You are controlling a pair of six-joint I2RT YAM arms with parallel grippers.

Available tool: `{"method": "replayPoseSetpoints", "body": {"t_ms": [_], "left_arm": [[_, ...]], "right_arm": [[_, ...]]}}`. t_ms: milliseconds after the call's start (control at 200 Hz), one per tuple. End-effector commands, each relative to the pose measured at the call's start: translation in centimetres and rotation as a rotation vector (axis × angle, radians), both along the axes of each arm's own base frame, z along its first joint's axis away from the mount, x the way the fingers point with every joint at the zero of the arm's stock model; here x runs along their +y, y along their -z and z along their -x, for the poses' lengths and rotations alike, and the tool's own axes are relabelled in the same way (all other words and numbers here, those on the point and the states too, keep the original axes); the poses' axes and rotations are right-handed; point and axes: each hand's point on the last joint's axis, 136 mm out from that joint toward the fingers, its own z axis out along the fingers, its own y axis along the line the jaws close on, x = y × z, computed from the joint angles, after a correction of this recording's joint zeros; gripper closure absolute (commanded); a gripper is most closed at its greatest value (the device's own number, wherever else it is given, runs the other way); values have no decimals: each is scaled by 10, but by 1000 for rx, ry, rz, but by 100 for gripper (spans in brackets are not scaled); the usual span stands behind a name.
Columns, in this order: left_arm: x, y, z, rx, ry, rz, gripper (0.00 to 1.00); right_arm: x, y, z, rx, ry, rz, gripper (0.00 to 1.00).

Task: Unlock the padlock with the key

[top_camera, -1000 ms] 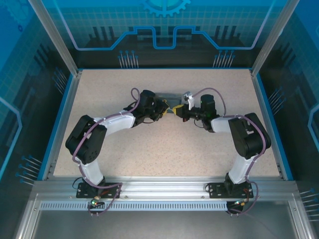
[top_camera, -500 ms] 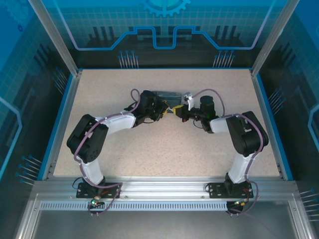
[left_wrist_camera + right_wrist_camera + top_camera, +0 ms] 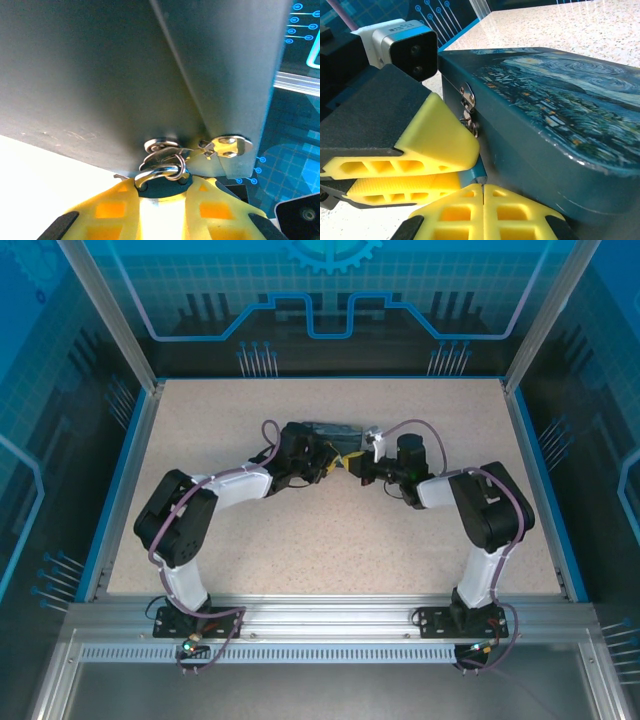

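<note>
My left tool (image 3: 167,207) is narrowed on the padlock (image 3: 164,171), whose shackle hangs through the latch (image 3: 161,146) on the box (image 3: 95,75), midway along the surface (image 3: 300,540) toward its far edge. My right tool (image 3: 483,210) is pressed fully closed just beside the left tool; I cannot tell whether the key is between its fingers.

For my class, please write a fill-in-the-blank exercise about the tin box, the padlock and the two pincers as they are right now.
1. The left pincer, gripping the padlock, has fingers coloured ___.
2. The right pincer is ___ (open or shut).
3. The lid of the tin box is ___ (open or closed).
Missing words: yellow; shut; closed.
</note>
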Motion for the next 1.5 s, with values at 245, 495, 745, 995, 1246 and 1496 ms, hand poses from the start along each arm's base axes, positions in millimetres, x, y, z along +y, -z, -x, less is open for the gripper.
{"method": "replayPoseSetpoints", "body": {"t_ms": [245,495,745,995,1246,1496], "left_arm": [[-37,-23,19,-64,149,116,100],[-36,-21,20,-83,154,107,100],[-36,-18,20,-86,154,112,100],[-35,-17,20,-90,154,116,100],[-36,-10,21,-78,156,117,100],[-35,-5,22,-77,158,103,100]], "right_arm": [[28,-20,6,59,-15,-140,100],[23,-19,2,298,77,-237,100],[22,-18,4,538,101,-372,100],[16,-15,3,699,155,-493,100],[24,-20,-1,820,140,-584,100],[23,-15,0,862,156,-601,100]]}}
